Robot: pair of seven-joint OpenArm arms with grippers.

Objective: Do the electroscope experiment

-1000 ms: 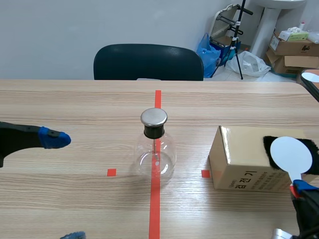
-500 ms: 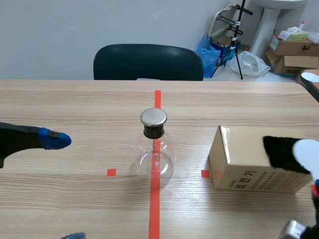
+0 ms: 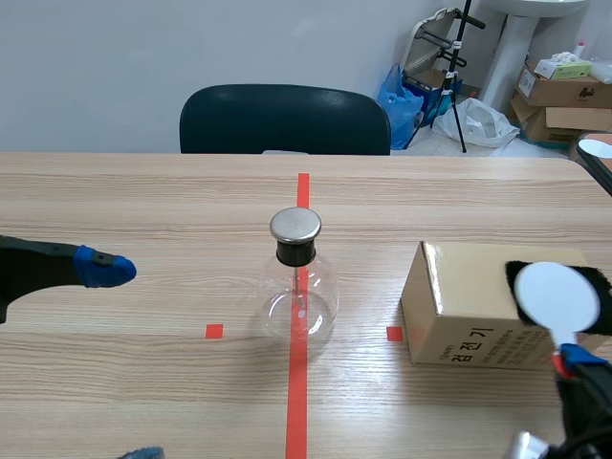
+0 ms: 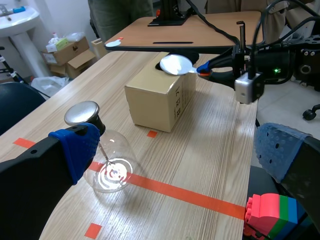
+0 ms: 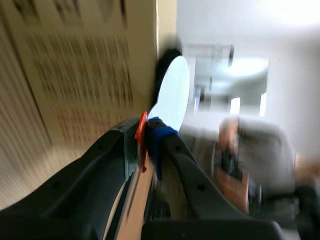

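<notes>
Charging step, by the look. Right gripper (image 5: 148, 131), right of electroscope (image 3: 298, 287), clamped on white disc (image 3: 557, 295), held against black pad (image 3: 514, 279) atop box (image 3: 459, 306). Left gripper (image 4: 177, 150), on the electroscope's left, fingers apart. Next: carry disc to metal cap (image 3: 295, 226).

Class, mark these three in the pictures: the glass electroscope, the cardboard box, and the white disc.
glass electroscope (image 3: 298, 304): scene view, on its clear bulb.
cardboard box (image 3: 459, 282): scene view, on its top face.
white disc (image 3: 557, 296): scene view, on the disc's middle.
</notes>
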